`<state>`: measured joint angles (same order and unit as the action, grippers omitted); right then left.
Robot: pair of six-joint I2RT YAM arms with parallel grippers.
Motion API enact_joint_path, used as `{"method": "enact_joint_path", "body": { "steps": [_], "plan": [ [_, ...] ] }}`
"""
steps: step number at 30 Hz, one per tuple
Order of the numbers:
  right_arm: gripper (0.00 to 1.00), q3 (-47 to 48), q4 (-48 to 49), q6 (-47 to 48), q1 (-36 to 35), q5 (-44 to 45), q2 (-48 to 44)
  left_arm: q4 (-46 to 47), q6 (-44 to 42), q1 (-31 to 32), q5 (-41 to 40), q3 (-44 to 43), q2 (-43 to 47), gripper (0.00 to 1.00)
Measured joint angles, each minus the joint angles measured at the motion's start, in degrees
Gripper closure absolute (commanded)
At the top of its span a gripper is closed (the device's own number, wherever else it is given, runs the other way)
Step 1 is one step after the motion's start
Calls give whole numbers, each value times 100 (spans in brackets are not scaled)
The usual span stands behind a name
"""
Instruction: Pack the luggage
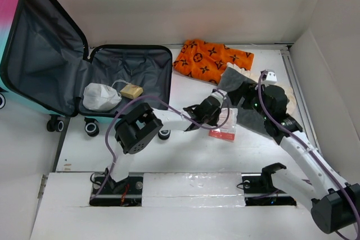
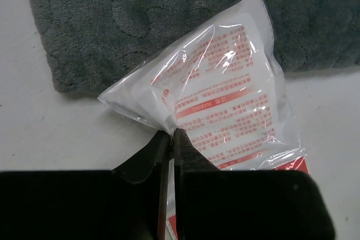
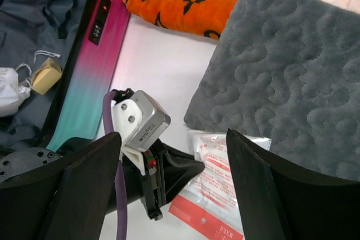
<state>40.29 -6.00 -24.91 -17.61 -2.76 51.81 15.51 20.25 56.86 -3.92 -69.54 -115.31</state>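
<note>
The luggage (image 1: 50, 54) lies open at the left, its lid propped up and its pink-to-teal shell (image 3: 90, 71) showing in the right wrist view. A clear plastic packet with red print (image 2: 225, 99) lies on the table partly over a grey towel (image 2: 169, 15). My left gripper (image 2: 171, 133) is shut on the packet's near-left edge, which bunches up between the tips. In the top view the packet (image 1: 224, 132) sits just right of the left gripper (image 1: 209, 117). My right gripper (image 3: 173, 134) hangs open above the left gripper and the packet (image 3: 225, 178), holding nothing.
A white bag (image 1: 101, 96) and a small tan box (image 1: 131, 91) lie in the luggage's lower half. An orange patterned cloth (image 1: 212, 59) lies at the back, beside the grey towel (image 1: 236, 80). White walls close the table at the back and right.
</note>
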Motion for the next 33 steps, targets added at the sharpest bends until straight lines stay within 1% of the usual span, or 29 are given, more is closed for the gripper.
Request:
{"method": "enact_joint_path", "body": {
  "steps": [3,5,8,10,12,14,18,19,20,21,22,24,26,27,30,33],
  "plan": [
    [19,0,37,-2,0,-7,-76,-50,-2,0,57,81,131,100],
    [19,0,52,-15,0,-4,-107,-96,-2,0,94,341,407,100],
    [19,0,52,-42,-2,-4,-111,-308,2,-50,197,846,1167,100],
    [19,0,55,-52,-4,-7,-83,-339,46,-175,271,1178,1840,100],
    [19,0,57,-68,-4,-11,-35,-337,118,-437,240,1443,2675,100],
    [19,0,72,-90,-13,-50,24,-317,177,-787,63,1532,3401,100],
    [19,0,136,-127,-66,-125,127,-92,415,-1705,-758,1674,4671,100],
    [19,0,142,-133,-92,-138,138,-37,501,-1963,-1025,1757,4916,85],
    [19,0,153,-149,-127,-144,144,-7,590,-2256,-1333,1873,5145,54],
    [19,0,162,-151,-157,-155,144,24,678,-2542,-1591,2013,5337,15],
    [18,0,168,-153,-192,-157,144,107,863,-2848,-1766,2164,5469,0],
    [18,0,170,-166,-260,-160,146,105,1008,-3368,-1812,2396,5549,0],
    [18,0,173,-170,-319,-157,144,68,1088,-3519,-1825,2490,5410,0],
    [18,0,170,-173,-341,-151,144,37,1115,-3473,-1794,2498,5298,0],
    [18,0,153,-175,-380,-101,101,63,1104,-2970,-1624,2494,4970,0],
    [18,0,153,-179,-409,7,-57,90,960,-1980,-1628,2352,4562,0]
  ]
}}
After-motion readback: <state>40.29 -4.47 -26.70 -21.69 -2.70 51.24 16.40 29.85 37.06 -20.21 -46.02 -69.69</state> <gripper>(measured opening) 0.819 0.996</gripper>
